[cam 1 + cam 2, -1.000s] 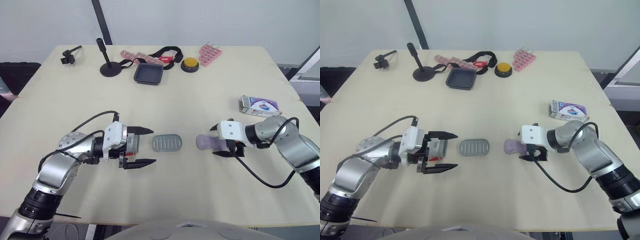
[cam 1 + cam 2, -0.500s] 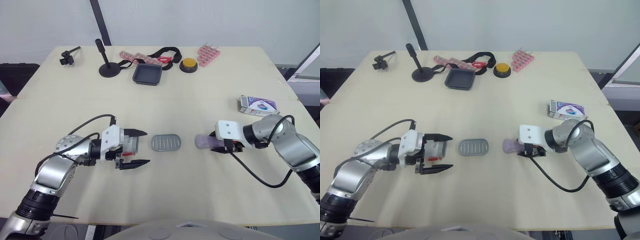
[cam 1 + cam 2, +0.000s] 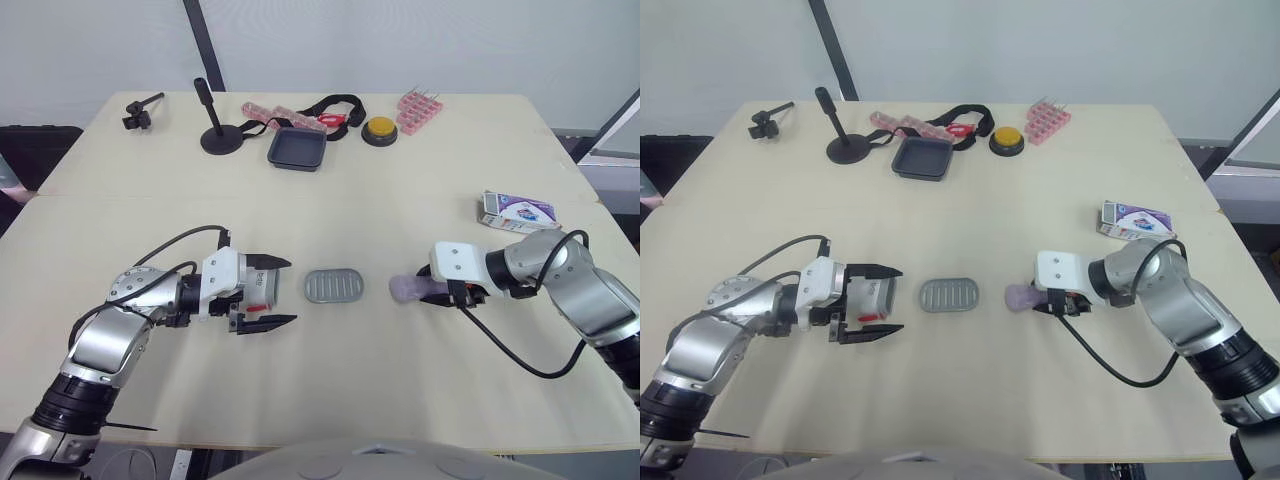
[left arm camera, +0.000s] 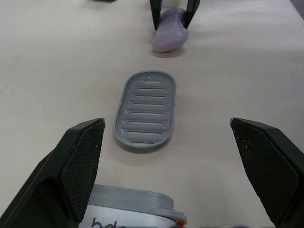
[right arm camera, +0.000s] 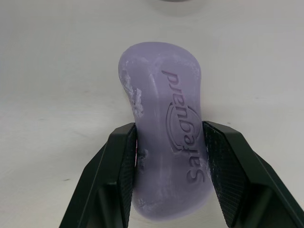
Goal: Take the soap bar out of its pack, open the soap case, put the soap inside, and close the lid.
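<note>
- While the right claw (image 5: 169, 127) is clamped on it, the purple soap bar (image 3: 405, 288) sits low over the worktop (image 3: 400, 200), right of centre, sticking out past the fingertips toward the middle; "Safeguard" is embossed on its top face.
- Soap case (image 3: 333, 285): grey oval, flat on the worktop just left of the soap, with a small gap between them. Ribbed face up. Can't tell whether the lid is shut.
- Left claw (image 3: 291, 291): fingers wide apart, holding nothing, lying level just left of the case with the tips pointing at it and not touching.
- Nothing sits between soap and case.
- Pack (image 3: 517, 211): white and purple box, lying flat near the right edge, behind the right arm, well apart from the case.
- Far side of the worktop, left to right: small black clamp (image 3: 140, 108), black stand on a round base (image 3: 220, 135), pink strip (image 3: 268, 112), black tray (image 3: 296, 147), black strap (image 3: 335, 103), yellow button (image 3: 380, 128), pink rack (image 3: 420, 108). All well clear of both claws.
- Worktop is pale beige, with a seam running across it behind the claws. A black cable (image 3: 520, 355) loops over it from the right wrist.
- Plain pale wall behind, with a dark pole (image 3: 205, 45) leaning up past the far edge.
- In the right wrist view the soap's rear end is in view.
</note>
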Available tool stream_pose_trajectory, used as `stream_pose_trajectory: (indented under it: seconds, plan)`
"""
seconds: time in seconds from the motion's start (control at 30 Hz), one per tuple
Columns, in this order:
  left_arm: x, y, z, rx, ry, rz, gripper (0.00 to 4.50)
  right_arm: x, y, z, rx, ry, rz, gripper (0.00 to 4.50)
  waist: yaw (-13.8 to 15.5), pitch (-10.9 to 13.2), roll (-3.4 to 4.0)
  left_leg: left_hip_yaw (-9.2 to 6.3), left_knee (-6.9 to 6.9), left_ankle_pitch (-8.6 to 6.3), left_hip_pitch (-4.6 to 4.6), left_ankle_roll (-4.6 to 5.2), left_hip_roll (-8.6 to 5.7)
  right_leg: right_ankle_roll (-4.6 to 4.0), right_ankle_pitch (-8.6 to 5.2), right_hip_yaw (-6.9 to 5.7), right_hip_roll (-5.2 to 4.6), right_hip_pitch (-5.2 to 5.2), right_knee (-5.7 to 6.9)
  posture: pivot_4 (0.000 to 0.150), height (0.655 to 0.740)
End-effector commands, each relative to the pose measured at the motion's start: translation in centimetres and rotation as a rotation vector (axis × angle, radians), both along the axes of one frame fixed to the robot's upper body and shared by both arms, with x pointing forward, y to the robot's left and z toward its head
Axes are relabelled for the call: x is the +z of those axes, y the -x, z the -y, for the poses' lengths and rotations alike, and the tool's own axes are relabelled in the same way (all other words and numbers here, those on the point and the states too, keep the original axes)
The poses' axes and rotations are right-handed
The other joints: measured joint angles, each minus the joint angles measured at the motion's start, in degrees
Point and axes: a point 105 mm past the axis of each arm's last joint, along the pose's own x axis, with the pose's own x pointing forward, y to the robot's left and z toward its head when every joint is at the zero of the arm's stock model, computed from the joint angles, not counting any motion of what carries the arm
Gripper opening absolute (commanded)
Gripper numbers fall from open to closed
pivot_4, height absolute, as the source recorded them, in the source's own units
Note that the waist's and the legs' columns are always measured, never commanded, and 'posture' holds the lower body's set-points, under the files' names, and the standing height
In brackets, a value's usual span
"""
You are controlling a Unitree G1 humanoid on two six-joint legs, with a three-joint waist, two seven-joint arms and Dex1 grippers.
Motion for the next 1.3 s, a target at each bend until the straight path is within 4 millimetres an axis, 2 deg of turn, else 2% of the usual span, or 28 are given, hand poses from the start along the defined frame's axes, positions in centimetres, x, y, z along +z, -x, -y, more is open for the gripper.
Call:
stream_pose_trajectory:
  seconds: [0.03, 0.17, 0.4, 0.63, 0.9, 1.3]
  plan:
    - [0.6, -0.3, -0.4, 0.010, -0.010, 0.038, 4.50, -0.4, 0.6, -0.2, 0.036, 0.007, -0.021, 2.18, 0.0, 0.0, 0.00, 0.00, 0.00, 0.00, 0.00, 0.00, 0.00, 0.00, 0.00, 0.00, 0.00, 0.00, 0.00, 0.150, 0.7400]
    - [0.6, -0.4, -0.5, 0.015, -0.014, 0.043, 4.50, 0.2, 0.2, -0.5, 0.024, -0.026, -0.009, 2.18, -0.1, 0.0, 0.00, 0.00, 0.00, 0.00, 0.01, 0.00, 0.00, 0.00, 0.00, 0.00, 0.00, 0.00, 0.01, 0.150, 0.7400]
    - [0.5, -0.7, -0.9, 0.028, -0.028, 0.050, 4.50, 3.2, 0.0, -2.1, 0.053, -0.120, 0.038, 2.18, -0.1, 0.0, 0.05, 0.00, 0.00, 0.00, -0.02, 0.00, 0.00, 0.00, 0.00, 0.01, 0.01, -0.05, 0.03, 0.150, 0.7400]
    - [0.4, -0.9, -1.0, 0.035, -0.032, 0.053, 4.50, 3.8, 0.4, -3.1, 0.075, -0.156, 0.053, 2.18, 0.1, 0.0, 0.05, 0.00, 0.00, 0.01, -0.04, -0.01, -0.01, 0.00, 0.00, -0.01, -0.02, -0.05, 0.01, 0.150, 0.7400]
    - [0.3, -0.9, -1.2, 0.046, -0.040, 0.054, 4.50, 5.4, 0.1, -5.2, 0.090, -0.228, 0.076, 2.18, -0.1, 0.0, 0.07, 0.00, -0.01, 0.03, -0.04, -0.04, 0.00, 0.01, 0.00, 0.00, 0.01, -0.07, 0.03, 0.150, 0.7400]
    - [0.3, -1.3, -2.2, 0.076, -0.061, 0.058, 4.50, 5.3, -0.5, -11.5, 0.224, -0.243, 0.106, 2.18, 0.0, 0.0, 0.07, 0.00, -0.03, 0.08, 0.08, -0.15, -0.02, 0.25, 0.15, -0.04, 0.02, -0.15, 0.06, 0.150, 0.7400]
